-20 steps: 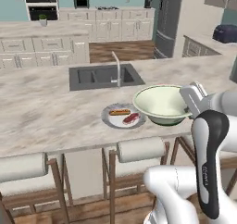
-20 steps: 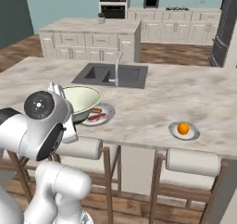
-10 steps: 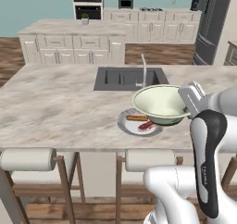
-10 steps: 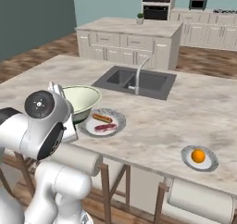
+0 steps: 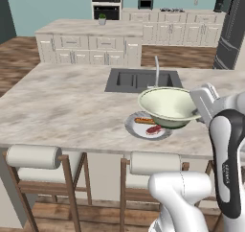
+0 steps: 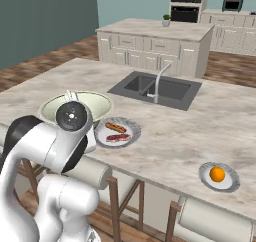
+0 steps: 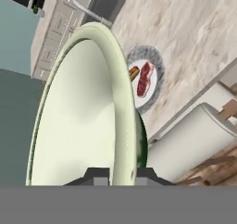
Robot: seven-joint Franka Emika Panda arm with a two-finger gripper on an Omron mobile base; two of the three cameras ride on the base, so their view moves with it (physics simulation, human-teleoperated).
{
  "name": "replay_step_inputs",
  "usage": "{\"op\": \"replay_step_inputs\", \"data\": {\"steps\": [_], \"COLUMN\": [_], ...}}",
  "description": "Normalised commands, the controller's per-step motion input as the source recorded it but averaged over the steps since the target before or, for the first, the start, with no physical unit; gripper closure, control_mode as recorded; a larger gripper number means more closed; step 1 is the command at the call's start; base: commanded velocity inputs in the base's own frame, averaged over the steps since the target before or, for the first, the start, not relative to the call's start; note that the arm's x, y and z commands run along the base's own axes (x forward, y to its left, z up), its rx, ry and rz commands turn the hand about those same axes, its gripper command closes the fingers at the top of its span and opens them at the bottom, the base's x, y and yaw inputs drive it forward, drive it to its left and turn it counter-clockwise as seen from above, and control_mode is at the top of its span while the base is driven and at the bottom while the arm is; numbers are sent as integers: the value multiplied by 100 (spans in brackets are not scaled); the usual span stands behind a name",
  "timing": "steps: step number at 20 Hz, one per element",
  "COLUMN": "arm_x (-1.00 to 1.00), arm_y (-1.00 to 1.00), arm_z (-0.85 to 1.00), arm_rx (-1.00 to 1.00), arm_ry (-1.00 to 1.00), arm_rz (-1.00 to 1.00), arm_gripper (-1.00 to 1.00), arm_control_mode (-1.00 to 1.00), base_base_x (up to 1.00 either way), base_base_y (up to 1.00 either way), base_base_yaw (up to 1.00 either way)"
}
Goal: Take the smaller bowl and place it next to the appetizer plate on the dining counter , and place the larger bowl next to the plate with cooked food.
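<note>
Currently, left base view: wide flared cream-green bowl with a dark green rim line (image 5: 168, 106) is held up off the long beige marble-patterned bench (image 5: 62, 111), hanging over the far right edge of the larger round grey-rimmed white plate with sausage and red meat strip (image 5: 146, 125). Gripper (image 5: 201, 109) is clamped on the bowl's right rim. Grey double sink (image 5: 139, 78) sits just behind.

Right base view: bowl (image 6: 75, 106) is partly behind the arm's wrist, left of the cooked-food plate (image 6: 118, 131). Can't tell the clearance between bowl foot and bench from here. Small round grey-rimmed white plate with an orange fruit (image 6: 218, 176) is well apart, far right on the bench.

Hand view: fingertips (image 7: 97, 177) pinch the rim edge-on, one inside, one outside; bowl (image 7: 78, 107) runs away from the camera, plate (image 7: 148, 77) beyond it.

Handling call: bowl looks rigid, glazed, probably ceramic, so slick and chip-prone. A one-sided rim pinch on a wide bowl means a long lever and likely sag or twist in the jaws. Rim is the only sensible hold; the wall is too wide to span. Set it down level on its small foot, clear of the plate rim.
</note>
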Motion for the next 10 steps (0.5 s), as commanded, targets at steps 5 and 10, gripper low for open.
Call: {"op": "replay_step_inputs", "data": {"steps": [5,10], "arm_x": [8,0], "arm_y": [-53,-69], "arm_z": [-24,-38], "arm_rx": [11,7], "arm_ry": [0,8], "arm_rz": [-17,-47], "arm_gripper": [100,100], "arm_control_mode": [-100,-100], "base_base_x": [0,0], "base_base_y": [0,0], "base_base_yaw": [0,0]}}
